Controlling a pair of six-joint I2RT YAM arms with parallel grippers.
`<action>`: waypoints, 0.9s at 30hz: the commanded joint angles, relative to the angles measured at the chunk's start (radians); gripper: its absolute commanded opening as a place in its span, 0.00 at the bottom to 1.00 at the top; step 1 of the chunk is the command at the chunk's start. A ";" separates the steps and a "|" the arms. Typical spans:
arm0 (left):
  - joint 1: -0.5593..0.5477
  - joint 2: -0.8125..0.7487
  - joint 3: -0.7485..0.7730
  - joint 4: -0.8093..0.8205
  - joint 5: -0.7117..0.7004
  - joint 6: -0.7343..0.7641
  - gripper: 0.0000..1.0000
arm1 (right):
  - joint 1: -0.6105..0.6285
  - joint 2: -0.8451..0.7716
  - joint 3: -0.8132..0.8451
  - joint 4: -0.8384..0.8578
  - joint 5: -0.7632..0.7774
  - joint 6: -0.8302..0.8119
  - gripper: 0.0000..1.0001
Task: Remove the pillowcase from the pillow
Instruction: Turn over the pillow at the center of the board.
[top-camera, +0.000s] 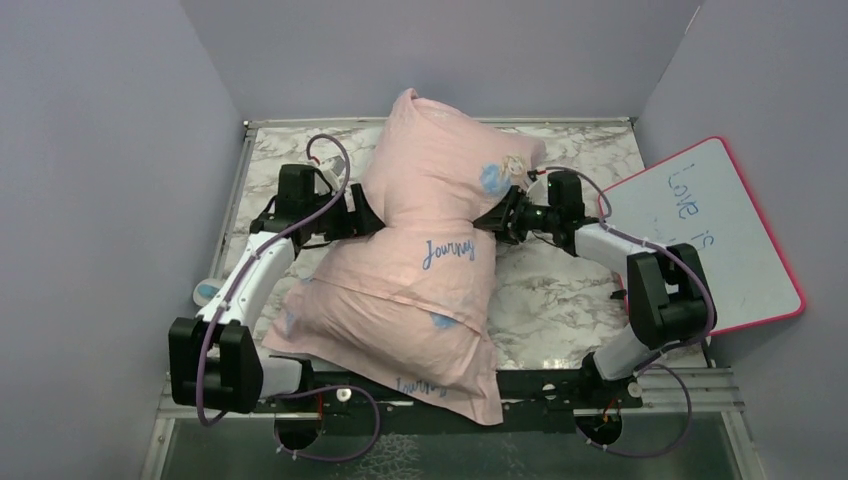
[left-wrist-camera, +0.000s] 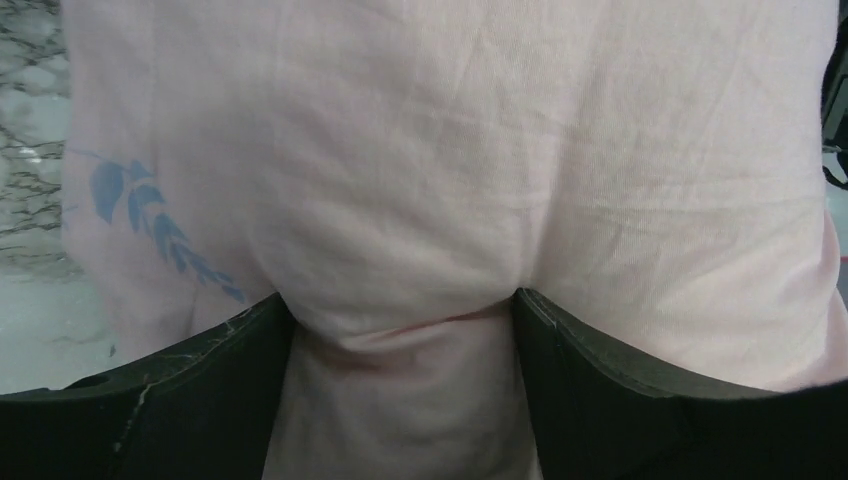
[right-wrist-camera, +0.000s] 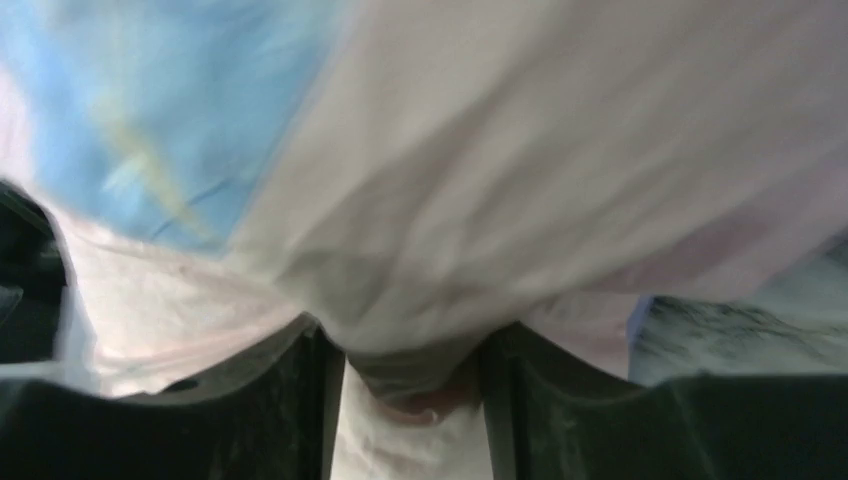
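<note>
The pale pink pillowcase (top-camera: 430, 250), printed with a blue cursive "Journey", lies stuffed and plump across the middle of the table, pinched to a narrow waist. The pillow is hidden inside it. My left gripper (top-camera: 355, 215) presses into the waist from the left. In the left wrist view its jaws (left-wrist-camera: 403, 310) stand wide open, with pink pillowcase (left-wrist-camera: 420, 180) bulging between them. From the right, my right gripper (top-camera: 497, 215) meets the same waist. The right wrist view is blurred; there the narrower jaws (right-wrist-camera: 415, 340) squeeze a fold of pillowcase (right-wrist-camera: 520, 180).
A pink-framed whiteboard (top-camera: 710, 235) with blue writing leans at the right edge. The marble table (top-camera: 560, 290) is boxed in by grey walls at left, back and right. A small blue-and-white object (top-camera: 207, 292) sits at the left rim.
</note>
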 joint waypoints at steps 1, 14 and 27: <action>-0.019 0.093 0.004 0.031 0.197 0.023 0.71 | 0.013 0.048 -0.081 0.461 -0.308 0.241 0.35; -0.064 0.565 0.523 0.184 0.171 -0.055 0.14 | 0.011 -0.241 0.193 -0.303 0.294 -0.156 0.16; -0.063 0.572 0.549 0.093 0.034 -0.009 0.66 | 0.009 -0.160 0.348 -0.560 0.450 -0.304 0.50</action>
